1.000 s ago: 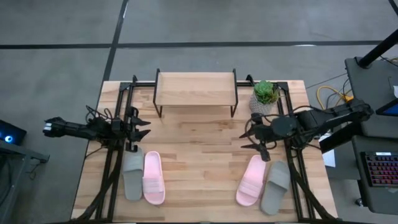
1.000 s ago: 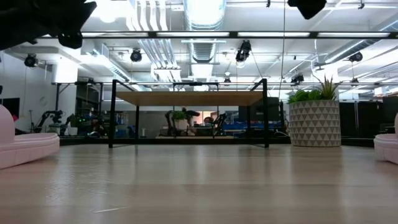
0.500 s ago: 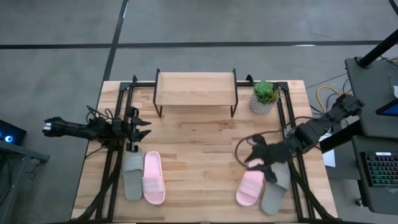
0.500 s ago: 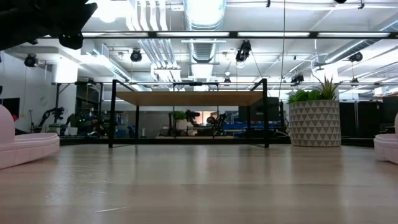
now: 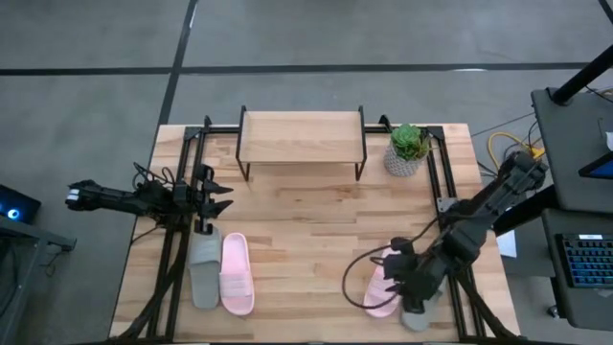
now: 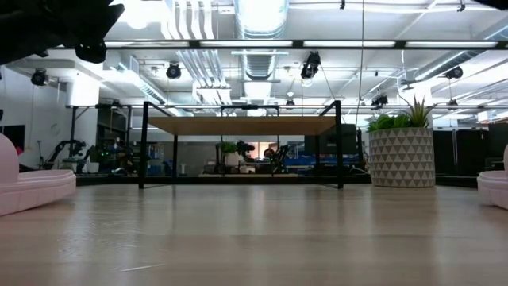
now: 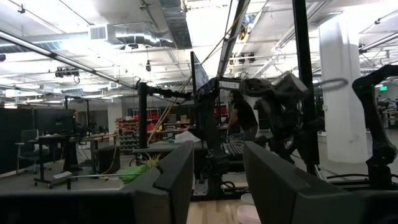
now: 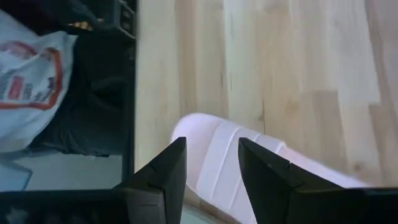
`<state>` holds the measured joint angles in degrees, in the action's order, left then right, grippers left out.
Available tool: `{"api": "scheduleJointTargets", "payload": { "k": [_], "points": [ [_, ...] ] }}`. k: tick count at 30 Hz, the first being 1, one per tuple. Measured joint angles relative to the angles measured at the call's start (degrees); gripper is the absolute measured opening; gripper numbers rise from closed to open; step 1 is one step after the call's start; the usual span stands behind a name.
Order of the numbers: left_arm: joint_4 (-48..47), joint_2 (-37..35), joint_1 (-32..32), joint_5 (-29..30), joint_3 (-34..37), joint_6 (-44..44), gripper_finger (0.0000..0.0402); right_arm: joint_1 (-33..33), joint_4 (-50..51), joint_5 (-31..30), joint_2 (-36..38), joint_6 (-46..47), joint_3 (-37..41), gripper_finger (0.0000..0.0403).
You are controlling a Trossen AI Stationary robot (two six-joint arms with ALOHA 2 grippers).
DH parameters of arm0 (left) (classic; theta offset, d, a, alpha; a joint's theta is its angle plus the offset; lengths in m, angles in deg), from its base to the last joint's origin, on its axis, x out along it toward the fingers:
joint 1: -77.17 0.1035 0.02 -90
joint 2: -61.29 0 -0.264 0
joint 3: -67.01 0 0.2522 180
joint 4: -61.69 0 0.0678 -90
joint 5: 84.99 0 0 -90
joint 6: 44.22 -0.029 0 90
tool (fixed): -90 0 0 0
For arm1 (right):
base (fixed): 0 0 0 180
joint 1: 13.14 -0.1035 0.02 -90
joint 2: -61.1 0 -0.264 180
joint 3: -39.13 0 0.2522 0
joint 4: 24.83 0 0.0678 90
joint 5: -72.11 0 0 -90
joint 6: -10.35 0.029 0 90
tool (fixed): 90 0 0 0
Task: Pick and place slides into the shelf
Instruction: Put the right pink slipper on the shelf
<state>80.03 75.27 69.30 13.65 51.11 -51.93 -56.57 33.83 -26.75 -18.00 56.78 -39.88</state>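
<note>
Now the worktop [image 5: 306, 220] carries the shelf [image 5: 301, 137] at its far edge, bare of slides, beside a potted plant [image 5: 409, 149]. Compared with a second ago, the right arm has swung from beside the plant to the near right corner, and its right pincer [image 5: 397, 279] now hangs directly over the right-hand pink slide [image 5: 379, 295], with the grey slide [image 5: 419, 311] touching that one's outer side. Its fingers [image 8: 168, 171] stand apart, empty, straddling the pink strap without visible contact; they have narrowed during the descent. The left pincer [image 5: 216, 193] is unchanged, parted and holding nothing, above the left pair: grey slide [image 5: 203, 272] and pink slide [image 5: 237, 274]. Judged from this, the first pick is just beginning.
</note>
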Motion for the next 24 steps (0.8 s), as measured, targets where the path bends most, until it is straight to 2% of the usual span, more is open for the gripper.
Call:
{"api": "scheduleJointTargets", "payload": {
  "k": [6, 14, 18, 24],
  "points": [
    [0.00, 0.03, 0.00, 0.01, 0.02, 0.00, 0.0126, 0.03, 0.19, 4.80, -4.13, 3.10, 0.02, 0.0128],
    [-0.01, 0.90, 0.00, 0.01, 0.02, -0.01, 0.0126, 0.69, 9.34, -2.70, -5.09, 7.61, 1.60, 0.0130],
    [-0.09, 1.42, 0.00, 0.01, 0.04, -0.04, 0.0126, 1.94, 7.95, -2.62, -2.70, 10.72, 4.66, 0.0140],
    [-0.10, 1.63, 0.00, 0.01, 0.09, -0.04, 0.0126, 2.61, 0.66, 2.82, 1.11, 10.75, 9.80, 0.0182]
  ]
}}
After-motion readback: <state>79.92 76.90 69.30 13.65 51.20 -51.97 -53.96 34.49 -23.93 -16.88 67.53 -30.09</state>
